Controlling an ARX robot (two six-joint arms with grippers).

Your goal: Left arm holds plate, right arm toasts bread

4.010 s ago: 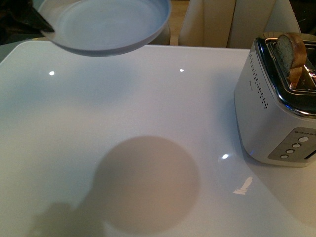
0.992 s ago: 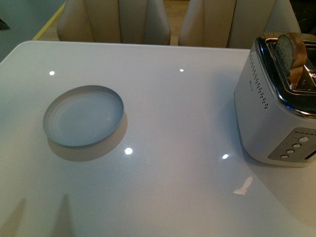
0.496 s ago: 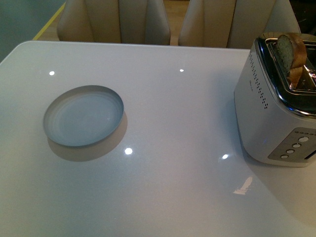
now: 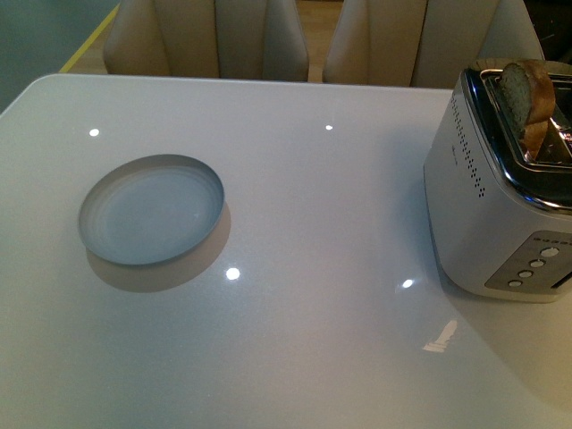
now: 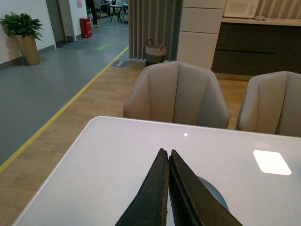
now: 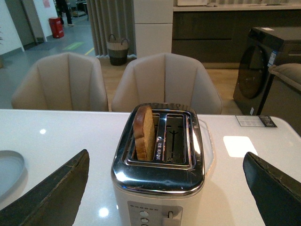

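Plate (image 4: 150, 211) set down at table's (image 4: 313, 340) 9 o'clock; bread (image 4: 525, 100) unmoved in toaster (image 4: 500, 197) at 3. Left gripper (image 5: 165, 162) pressed together, empty; right gripper (image 6: 169, 188) spread wide.

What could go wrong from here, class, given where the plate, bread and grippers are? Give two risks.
1. The bread stands tall in one slot of the toaster; the right gripper, open wide, may nudge the toaster instead of pinching the slice.
2. The plate lies on the table, and the left gripper is shut away from it, so the slice could arrive with no plate held up.
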